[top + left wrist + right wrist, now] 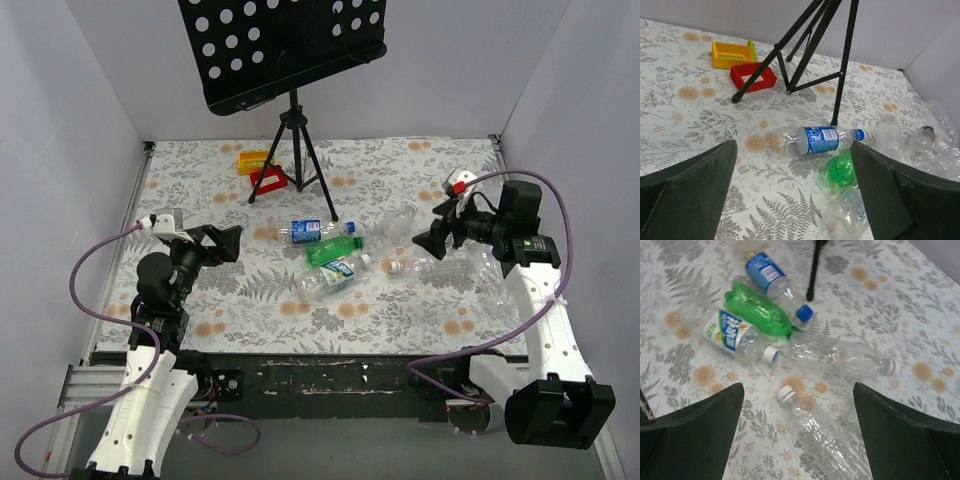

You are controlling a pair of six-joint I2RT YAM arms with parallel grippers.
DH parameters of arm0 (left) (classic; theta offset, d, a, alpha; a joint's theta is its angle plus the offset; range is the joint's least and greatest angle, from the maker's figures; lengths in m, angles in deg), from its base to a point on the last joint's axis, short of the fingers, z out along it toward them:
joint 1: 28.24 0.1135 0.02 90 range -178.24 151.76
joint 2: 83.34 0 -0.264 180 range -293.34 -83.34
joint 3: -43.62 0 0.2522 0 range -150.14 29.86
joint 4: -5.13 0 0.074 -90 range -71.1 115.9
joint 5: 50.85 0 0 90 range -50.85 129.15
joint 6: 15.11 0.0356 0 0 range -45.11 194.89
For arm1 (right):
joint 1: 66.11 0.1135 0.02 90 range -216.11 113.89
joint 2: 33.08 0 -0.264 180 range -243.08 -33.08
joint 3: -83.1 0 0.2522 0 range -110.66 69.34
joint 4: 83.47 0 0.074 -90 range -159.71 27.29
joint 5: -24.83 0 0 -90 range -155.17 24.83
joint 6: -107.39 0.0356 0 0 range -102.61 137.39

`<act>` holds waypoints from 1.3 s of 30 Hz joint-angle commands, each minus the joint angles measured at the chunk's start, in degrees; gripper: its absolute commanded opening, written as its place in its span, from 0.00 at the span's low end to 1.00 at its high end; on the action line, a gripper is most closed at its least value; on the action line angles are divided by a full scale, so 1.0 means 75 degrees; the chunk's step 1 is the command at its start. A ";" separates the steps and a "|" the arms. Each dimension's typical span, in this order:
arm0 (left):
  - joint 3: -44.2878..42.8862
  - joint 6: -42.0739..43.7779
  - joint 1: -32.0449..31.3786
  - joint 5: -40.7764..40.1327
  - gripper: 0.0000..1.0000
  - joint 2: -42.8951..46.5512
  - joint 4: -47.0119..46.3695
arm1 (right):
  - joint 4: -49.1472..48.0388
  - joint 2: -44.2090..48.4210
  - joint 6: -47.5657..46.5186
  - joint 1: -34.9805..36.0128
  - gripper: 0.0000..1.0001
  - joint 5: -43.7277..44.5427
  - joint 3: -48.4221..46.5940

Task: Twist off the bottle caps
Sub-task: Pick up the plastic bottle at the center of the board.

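Evidently the left hand [224, 243] and right hand [436, 238] hover spread, facing the bottles [333, 249].

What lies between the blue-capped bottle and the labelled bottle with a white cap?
The green bottle lies between them, on its side, as the right wrist view shows most clearly.

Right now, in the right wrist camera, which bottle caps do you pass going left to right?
white cap on the labelled bottle, white cap on the nearest clear bottle, blue cap, white cap farthest right
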 commanded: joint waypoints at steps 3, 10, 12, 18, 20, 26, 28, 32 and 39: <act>0.0139 -0.0010 -0.0030 0.0206 0.98 -0.0045 -0.0181 | 0.2311 -0.0098 -0.4655 0.0535 0.98 -0.2121 -0.0103; 0.0174 0.0002 -0.0042 0.0288 0.98 -0.0081 -0.0228 | 0.2945 -0.0647 -0.5993 0.1133 0.98 -0.1538 -0.0090; 0.0174 0.0013 -0.0042 0.0312 0.98 -0.0116 -0.0228 | 0.3202 -0.0893 -0.6392 0.1402 0.98 -0.1035 -0.0149; 0.0186 0.0025 -0.0065 0.0370 0.98 -0.0092 -0.0240 | 0.3473 -0.1503 -0.7201 0.2012 0.96 -0.0013 -0.0208; 0.0186 0.0037 -0.0065 0.0370 0.98 -0.0116 -0.0240 | 0.3636 -0.1749 -0.7447 0.2222 0.93 0.0314 -0.0219; 0.0186 0.0037 -0.0065 0.0370 0.98 -0.0104 -0.0240 | 0.3719 -0.2453 -0.7239 0.2435 0.83 0.1520 -0.0301; 0.0186 0.0048 -0.0077 0.0359 0.98 -0.0104 -0.0240 | 0.3673 -0.2523 -0.7238 0.2411 0.81 0.2071 -0.0243; 0.0186 0.0048 -0.0088 0.0394 0.98 -0.0034 -0.0240 | 0.3649 -0.2535 -0.7343 0.2178 0.81 0.2273 -0.0172; 0.0197 0.0049 -0.0100 0.0394 0.98 -0.0010 -0.0240 | 0.3766 -0.2828 -0.7682 0.1533 0.81 0.2320 -0.0348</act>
